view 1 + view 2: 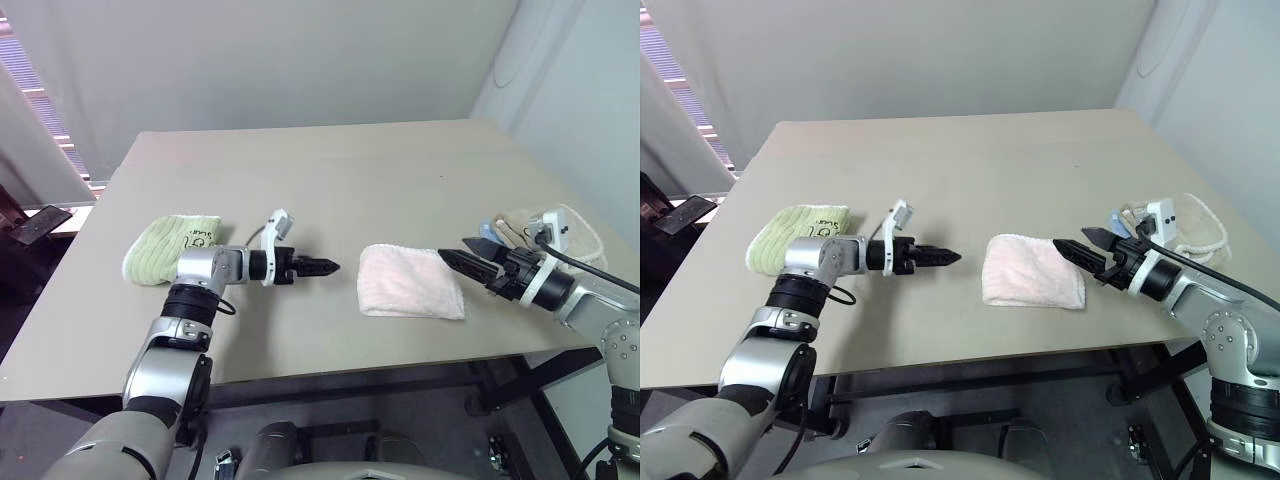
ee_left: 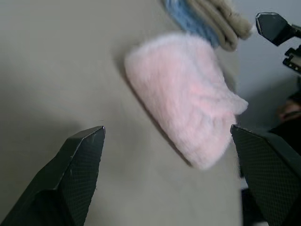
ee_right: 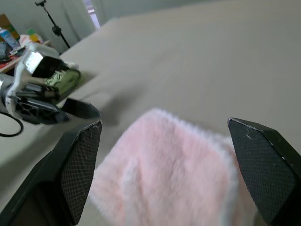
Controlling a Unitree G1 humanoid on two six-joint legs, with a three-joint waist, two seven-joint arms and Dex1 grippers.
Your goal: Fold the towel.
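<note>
Folded towel (image 1: 411, 283) lies at table (image 1: 330, 180) centre; both grippers (image 1: 328, 267) (image 1: 462, 262) wide, empty; green cloth's (image 1: 165, 245) right-side writing unreadable.

Beige towel (image 1: 560, 228) partly hidden behind right arm, blue cloth (image 2: 188, 19) partly hidden by right gripper

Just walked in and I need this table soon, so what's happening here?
A two-armed robot is working on folding a pink towel, which lies folded in a compact bundle on the table. Neither gripper holds it: the left gripper and the right gripper hover on either side of it, both open. A folded green towel sits by the left arm, and a beige towel lies behind the right one.
</note>
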